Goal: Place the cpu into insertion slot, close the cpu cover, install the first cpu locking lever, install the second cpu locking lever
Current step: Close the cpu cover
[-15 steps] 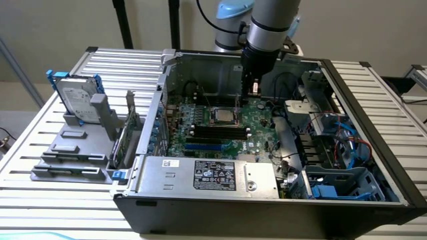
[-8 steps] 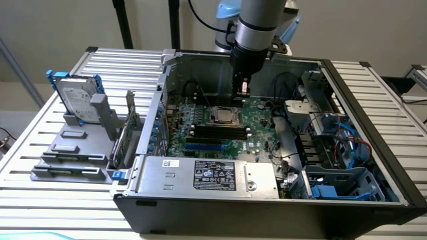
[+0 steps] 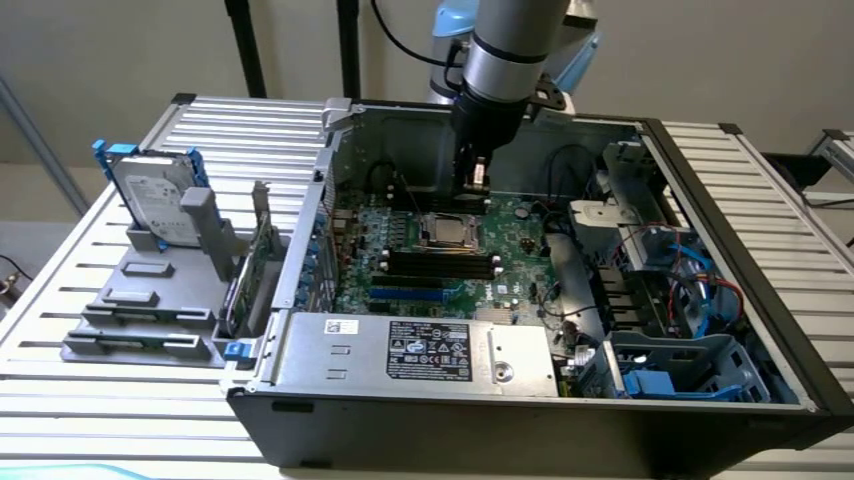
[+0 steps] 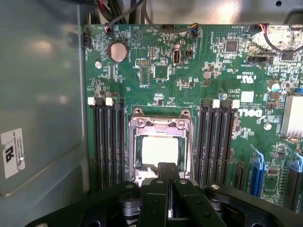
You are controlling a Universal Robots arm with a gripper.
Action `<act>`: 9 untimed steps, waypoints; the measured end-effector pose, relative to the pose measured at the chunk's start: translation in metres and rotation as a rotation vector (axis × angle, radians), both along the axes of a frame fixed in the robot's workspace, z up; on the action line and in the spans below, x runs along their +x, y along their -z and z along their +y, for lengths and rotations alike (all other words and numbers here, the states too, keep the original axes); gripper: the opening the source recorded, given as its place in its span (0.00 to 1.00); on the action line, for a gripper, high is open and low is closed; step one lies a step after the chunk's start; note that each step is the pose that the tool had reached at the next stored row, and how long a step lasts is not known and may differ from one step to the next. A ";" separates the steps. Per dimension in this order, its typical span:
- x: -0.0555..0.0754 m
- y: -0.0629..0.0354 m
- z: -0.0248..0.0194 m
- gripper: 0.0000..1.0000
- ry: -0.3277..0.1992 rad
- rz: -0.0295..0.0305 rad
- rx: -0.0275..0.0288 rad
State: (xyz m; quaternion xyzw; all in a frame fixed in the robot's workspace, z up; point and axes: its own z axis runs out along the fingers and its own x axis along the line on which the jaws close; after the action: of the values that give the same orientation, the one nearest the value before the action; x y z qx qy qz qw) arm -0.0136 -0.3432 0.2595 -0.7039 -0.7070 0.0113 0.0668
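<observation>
The green motherboard (image 4: 189, 71) lies inside the open computer case. In its middle is the insertion slot (image 3: 450, 232), with the pale square cpu (image 4: 158, 149) sitting in it. The silvery cpu cover (image 4: 158, 126) lies flat around the chip as a metal frame. I cannot make out how the locking levers stand. My gripper (image 4: 168, 168) is shut with nothing between its black fingers, and its tip is at the socket's edge. In the exterior view the gripper (image 3: 474, 185) hangs just above the socket, slightly behind it.
Long black memory slots (image 4: 106, 142) flank the socket on both sides. A grey labelled box (image 3: 427, 350) fills the case's front. Cables and a blue drive cage (image 3: 681, 365) crowd the exterior view's right. A hard drive (image 3: 147, 195) stands outside the case on the exterior view's left.
</observation>
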 end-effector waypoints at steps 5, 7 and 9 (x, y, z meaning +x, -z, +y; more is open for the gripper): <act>-0.001 0.0017 -0.0001 0.11 -0.022 0.0248 -0.0022; -0.001 0.0040 -0.0006 0.11 -0.033 0.0290 -0.0022; -0.002 0.0068 -0.0014 0.11 -0.043 0.0322 -0.0023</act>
State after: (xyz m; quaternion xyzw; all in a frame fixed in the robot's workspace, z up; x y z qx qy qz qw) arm -0.0158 -0.3446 0.2527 -0.6882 -0.7210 0.0249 0.0771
